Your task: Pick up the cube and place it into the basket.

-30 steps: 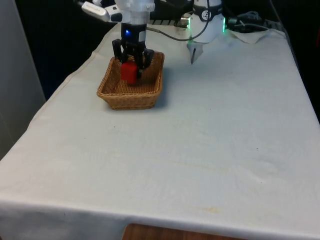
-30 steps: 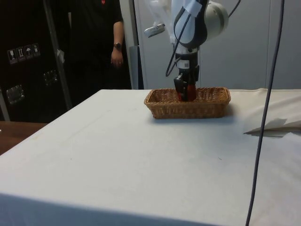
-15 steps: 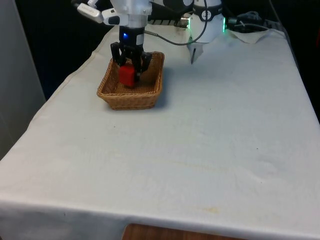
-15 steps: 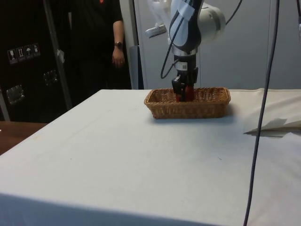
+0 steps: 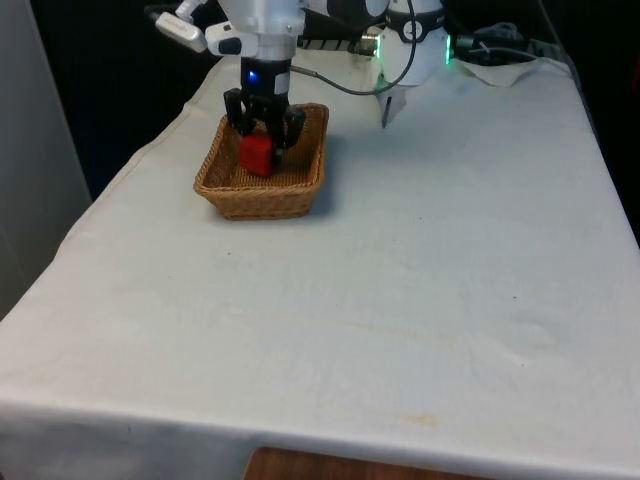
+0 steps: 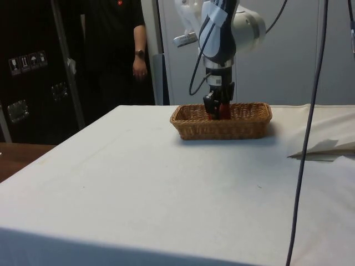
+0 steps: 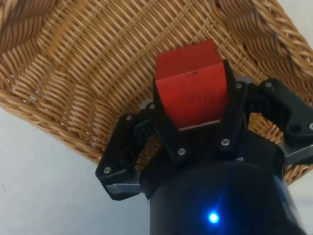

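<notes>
Here we find the hand (image 5: 262, 140) lowered inside the basket (image 5: 232, 184), with its two fingers (image 7: 164, 122) closed on opposite faces of the red cube (image 5: 256, 154). In the wrist view the cube (image 7: 191, 82) sits squarely between the black fingers, one pad against each side, and the woven floor of the basket (image 7: 88, 73) lies directly behind it. From these views we cannot tell whether the cube touches the basket floor or hangs just above it.

In the side view the hand (image 6: 215, 111) reaches below the rim of the basket (image 6: 222, 127), and a strip of the red cube (image 6: 224, 110) shows between the fingers, just above the rim. The white arm (image 6: 222, 33) rises steeply from the hand.

The basket is a shallow rectangular wicker tray. It stands on the bench (image 5: 420, 300) toward the far end, on the front view's left, near the bench edge on that side. In the front view the cube is near the middle of the basket's length.

The bench carries a white cloth. A dark cable (image 6: 308, 127) hangs down across the side view. A person (image 6: 119, 50) in dark clothing stands behind the bench in the side view, one hand hanging at the side with a watch on the wrist.
</notes>
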